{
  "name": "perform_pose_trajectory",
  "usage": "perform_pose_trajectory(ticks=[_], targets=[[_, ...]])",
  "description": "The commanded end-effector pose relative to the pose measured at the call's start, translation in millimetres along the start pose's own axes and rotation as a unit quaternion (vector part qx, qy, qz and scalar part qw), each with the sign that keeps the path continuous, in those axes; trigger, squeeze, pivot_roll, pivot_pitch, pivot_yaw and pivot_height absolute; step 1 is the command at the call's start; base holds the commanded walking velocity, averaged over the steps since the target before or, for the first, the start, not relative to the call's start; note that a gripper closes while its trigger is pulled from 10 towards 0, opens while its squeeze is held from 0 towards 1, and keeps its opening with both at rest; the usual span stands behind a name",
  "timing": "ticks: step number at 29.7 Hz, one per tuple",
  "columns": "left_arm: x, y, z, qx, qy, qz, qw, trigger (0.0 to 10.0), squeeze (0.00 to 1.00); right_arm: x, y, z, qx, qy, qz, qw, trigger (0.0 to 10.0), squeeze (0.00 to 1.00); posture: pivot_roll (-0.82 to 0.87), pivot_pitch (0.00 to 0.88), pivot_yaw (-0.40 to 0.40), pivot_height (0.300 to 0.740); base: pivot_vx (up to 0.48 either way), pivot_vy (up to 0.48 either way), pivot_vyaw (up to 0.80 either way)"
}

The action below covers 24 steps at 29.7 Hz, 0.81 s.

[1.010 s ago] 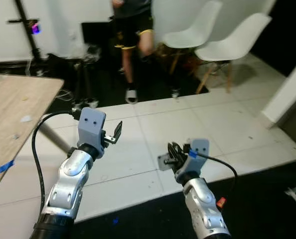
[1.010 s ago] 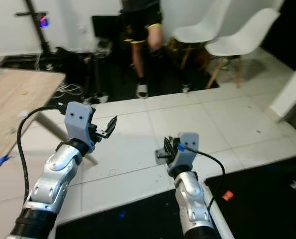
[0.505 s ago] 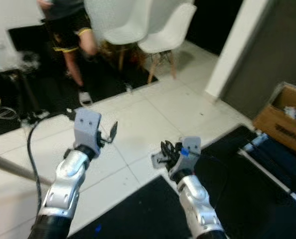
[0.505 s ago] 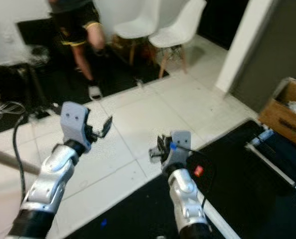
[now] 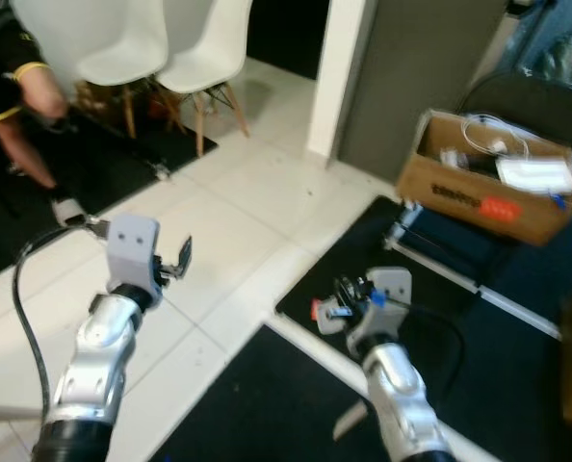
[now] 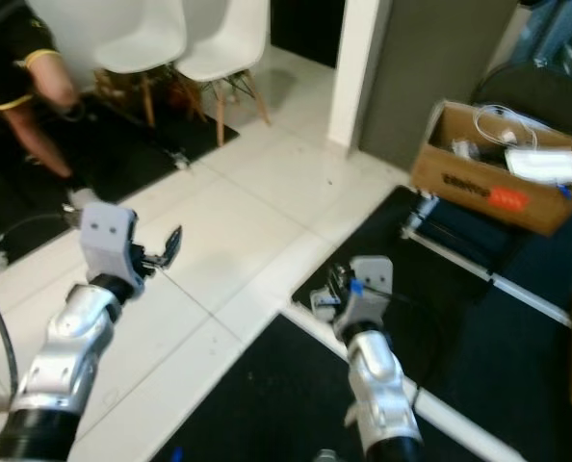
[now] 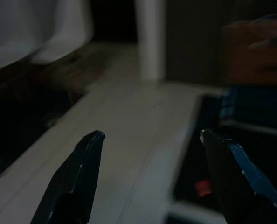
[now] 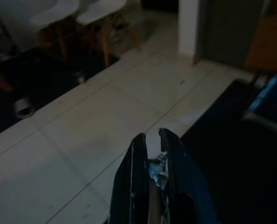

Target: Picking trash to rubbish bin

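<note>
Right claw [image 8: 153,154]: its 2 black fingers [image 8: 134,172] are pressed nearly together and pinch a small crumpled scrap of trash [image 8: 156,169], pale and foil-like, which sits between the fingers just behind their tips. In the head views the right claw [image 5: 347,292] is held out in front of the robot, above the edge where the white tiled floor [image 5: 238,212] meets a dark mat [image 5: 479,337].

Left claw [image 7: 148,140]: its 2 fingers are spread wide apart with nothing between them (the white floor and the dark mat show through the gap). In the head views it [image 5: 177,262] is raised over the tiles, well apart from the right claw.

Surroundings: an open cardboard box [image 5: 493,178] holding cables and papers stands ahead and to the robot's right, beyond the mat and well apart from the trash. A small red object [image 7: 203,187] lies on the mat near its edge. 2 white chairs [image 5: 166,53] stand ahead to the left, and a person's leg [image 5: 31,96] shows beside them.
</note>
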State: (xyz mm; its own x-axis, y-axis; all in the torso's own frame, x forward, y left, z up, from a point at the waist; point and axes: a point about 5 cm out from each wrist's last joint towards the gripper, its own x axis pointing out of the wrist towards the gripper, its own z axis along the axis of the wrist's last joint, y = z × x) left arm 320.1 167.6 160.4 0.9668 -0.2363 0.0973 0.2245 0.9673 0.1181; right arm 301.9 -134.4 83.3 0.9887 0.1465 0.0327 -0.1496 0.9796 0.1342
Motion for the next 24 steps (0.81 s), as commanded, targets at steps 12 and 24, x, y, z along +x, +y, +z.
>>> perform_pose_trajectory(ticks=[12, 24], targets=[[0.1, -28.0, 0.2, 0.007, 0.021, -0.053, 0.998, 10.0, 0.00, -0.8, 11.3, -2.6, 0.006, 0.001, 0.014, 1.000, 10.0, 0.00, 0.03, 0.119, -0.003, 0.740, 0.000, 0.000, -0.80], [6.5, -36.5, -3.9, -0.003, 0.088, -0.031, 0.996, 10.0, 0.00, 1.1, 11.2, -1.1, 0.004, 0.000, 0.015, 1.000, 10.0, 0.00, 0.03, 0.119, 0.002, 0.740, 0.000, 0.000, -0.80]])
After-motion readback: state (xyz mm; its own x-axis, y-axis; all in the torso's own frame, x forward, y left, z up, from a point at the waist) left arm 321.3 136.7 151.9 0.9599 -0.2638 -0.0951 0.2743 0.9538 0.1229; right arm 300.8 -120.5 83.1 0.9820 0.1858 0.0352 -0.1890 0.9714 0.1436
